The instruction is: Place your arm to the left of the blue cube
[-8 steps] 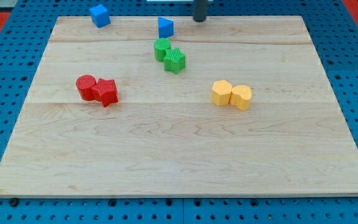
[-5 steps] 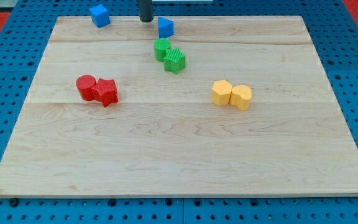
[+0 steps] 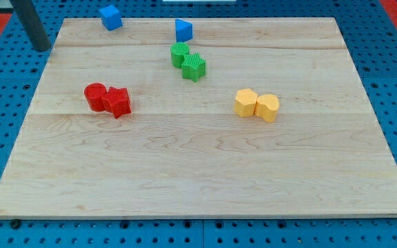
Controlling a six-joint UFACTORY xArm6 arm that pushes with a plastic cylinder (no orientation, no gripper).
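Item one, at the view's far left: my tip (image 3: 42,48), the lower end of a dark rod slanting in from the top edge, standing just off the wooden bench (image 3: 198,172) on the blue pegboard (image 3: 5,138), well apart to the left of the blue cube (image 3: 110,17); the rig carries no hand, so there is nothing spread or pressed together to record. Item two: the blue cube, at the bench's top edge, left of centre, alone. Item three: red cylinder (image 3: 96,96) touching a red ribbed block (image 3: 118,102), shape not clear, on the left half at mid-height. Item four: a second blue block (image 3: 183,29), wedge-like, near the top edge, to the right of the cube. Item five: green cylinder (image 3: 179,54) touching a green ribbed block (image 3: 194,67) just below the wedge-like blue block. Item six: two yellow blocks touching, the left one (image 3: 246,102) angular, the right one (image 3: 267,107) rounder, right of centre. No brand, label or writing is legible on any block, the bench or the pegboard.
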